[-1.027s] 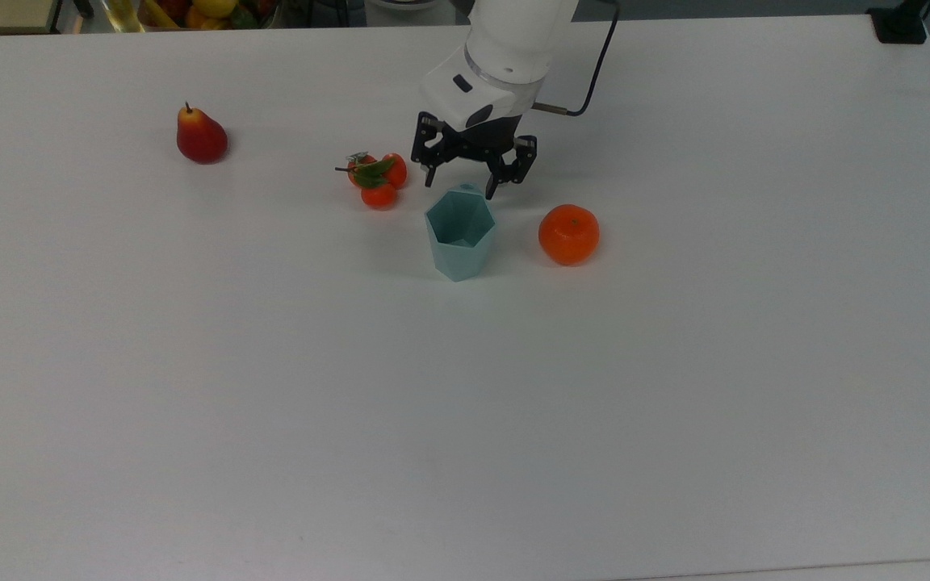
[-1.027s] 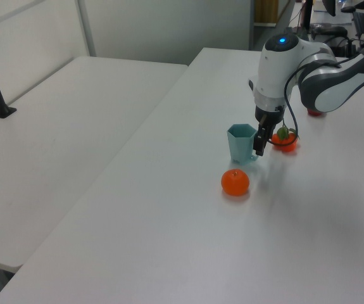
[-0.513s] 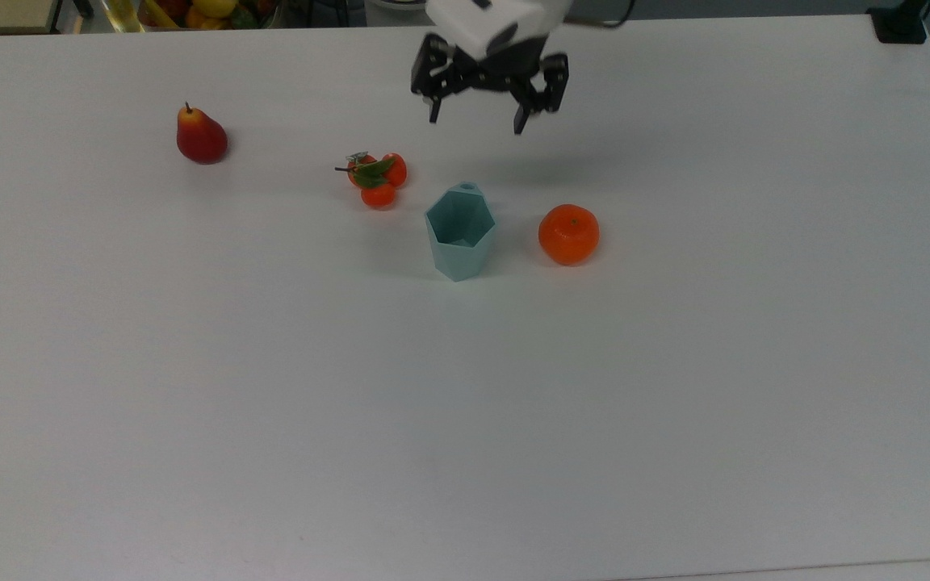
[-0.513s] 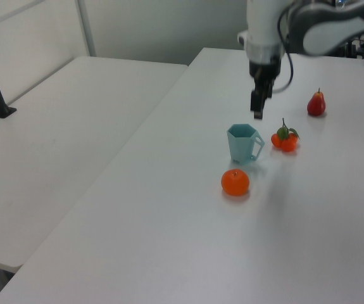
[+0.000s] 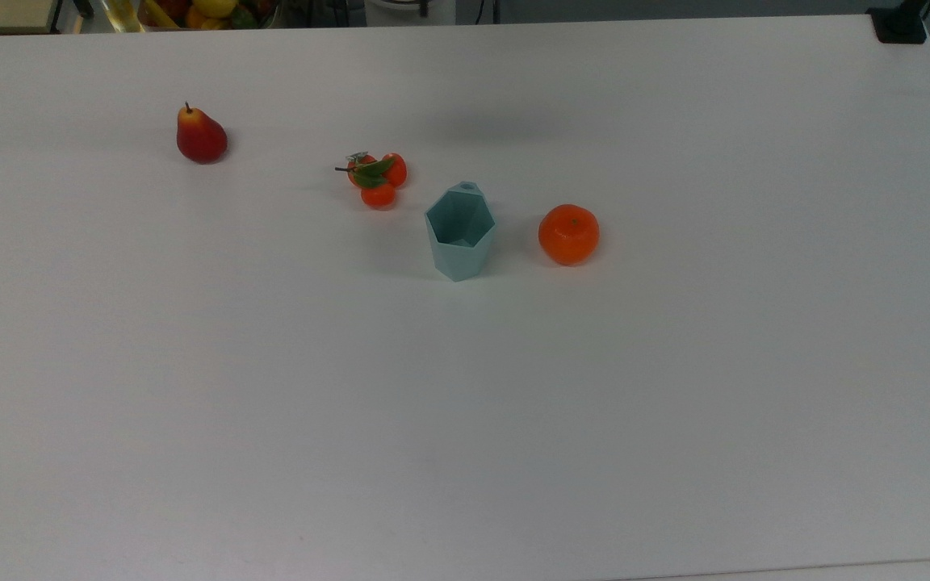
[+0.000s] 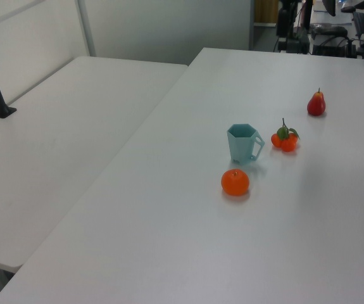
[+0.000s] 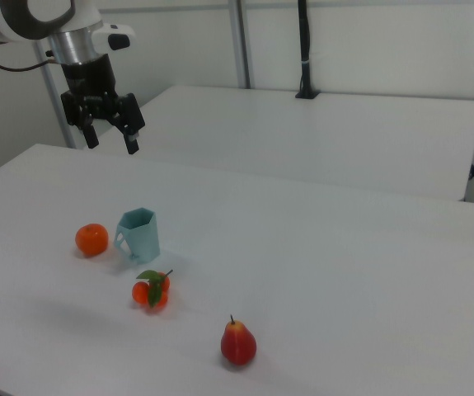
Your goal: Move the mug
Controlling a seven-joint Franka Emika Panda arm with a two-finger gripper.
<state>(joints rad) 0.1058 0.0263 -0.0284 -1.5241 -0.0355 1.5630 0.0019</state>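
The pale teal faceted mug (image 5: 460, 231) (image 6: 243, 143) (image 7: 138, 234) stands upright on the white table (image 5: 675, 363), its handle tab toward the top view's upper edge. High above the table in the right view hangs my gripper (image 7: 111, 142), open, with nothing between its fingers. It is well above and behind the mug, far from touching it.
An orange (image 5: 568, 234) (image 7: 91, 239) sits just to the top view's right of the mug. A cluster of small tomatoes with a leaf (image 5: 376, 179) lies to the top view's left, a red pear (image 5: 200, 135) farther left. A second table (image 6: 61, 120) adjoins.
The gripper rose from right behind the mug's handle, lifted away open and left the top view. The mug has not moved.
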